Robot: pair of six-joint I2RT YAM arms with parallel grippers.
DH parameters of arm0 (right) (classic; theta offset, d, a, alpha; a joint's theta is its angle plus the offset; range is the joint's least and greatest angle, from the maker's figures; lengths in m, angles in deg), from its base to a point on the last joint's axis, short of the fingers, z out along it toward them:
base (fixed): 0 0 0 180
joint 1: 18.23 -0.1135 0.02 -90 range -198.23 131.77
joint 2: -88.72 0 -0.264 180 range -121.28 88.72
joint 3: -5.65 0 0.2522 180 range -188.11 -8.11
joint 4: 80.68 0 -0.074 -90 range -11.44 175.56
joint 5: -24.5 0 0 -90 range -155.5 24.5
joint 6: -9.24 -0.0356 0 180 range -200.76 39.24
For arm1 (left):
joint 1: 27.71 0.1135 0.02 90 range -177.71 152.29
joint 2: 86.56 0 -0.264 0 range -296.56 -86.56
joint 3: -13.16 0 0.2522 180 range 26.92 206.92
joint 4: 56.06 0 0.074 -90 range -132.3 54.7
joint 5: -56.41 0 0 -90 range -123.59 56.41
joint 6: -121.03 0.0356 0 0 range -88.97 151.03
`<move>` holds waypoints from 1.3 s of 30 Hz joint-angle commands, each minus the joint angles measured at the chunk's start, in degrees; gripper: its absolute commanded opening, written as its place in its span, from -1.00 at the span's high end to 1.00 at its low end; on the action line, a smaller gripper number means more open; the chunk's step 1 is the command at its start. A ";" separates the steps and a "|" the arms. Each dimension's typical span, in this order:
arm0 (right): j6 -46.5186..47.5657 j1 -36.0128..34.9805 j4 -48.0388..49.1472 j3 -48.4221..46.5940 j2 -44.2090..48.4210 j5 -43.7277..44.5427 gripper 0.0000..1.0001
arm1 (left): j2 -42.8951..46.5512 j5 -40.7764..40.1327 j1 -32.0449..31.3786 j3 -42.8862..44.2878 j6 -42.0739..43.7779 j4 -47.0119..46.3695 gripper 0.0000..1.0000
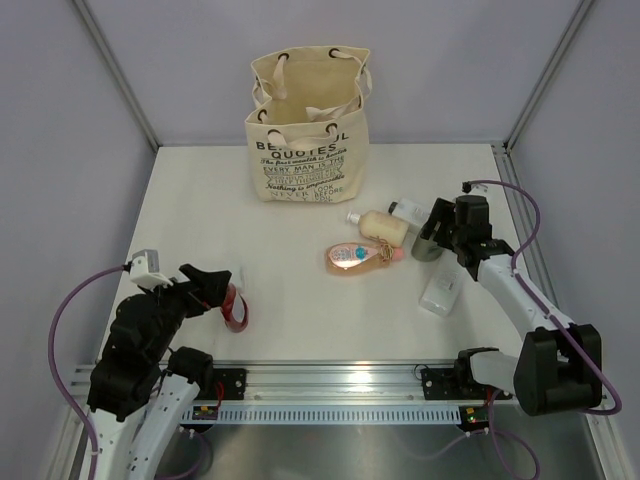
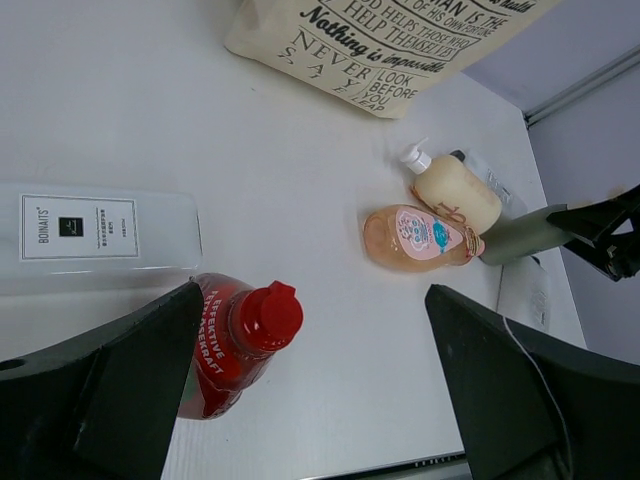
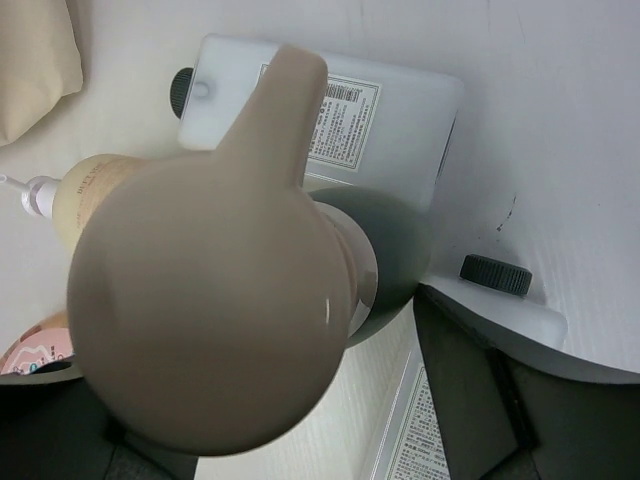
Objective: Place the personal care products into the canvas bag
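**Right gripper on pump bottle, left gripper open by red bottle**

The right gripper (image 1: 441, 228) was clenched on the grey-green pump bottle (image 2: 520, 234), with its beige cap filling the right wrist view. The left gripper (image 2: 315, 310) was released, fingers spread wide. The red bottle (image 2: 235, 340) stood upright against the finger on the left of that view. A flat white Bonaits bottle (image 2: 100, 235) lay just beyond it. The pink-orange bottle (image 1: 360, 256) and the beige bottle (image 1: 385, 226) lay side by side mid-table. Another flat white bottle (image 1: 440, 293) lay near the right arm. The canvas bag (image 1: 308, 130) stood upright at the far side, mouth open. Couldn't tell what was inside.
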 commanded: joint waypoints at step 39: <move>32.18 12.74 3.77 -4.68 -7.69 -28.79 -0.84 | 8.57 1.77 0.05 -2.34 -1.81 1.09 -0.98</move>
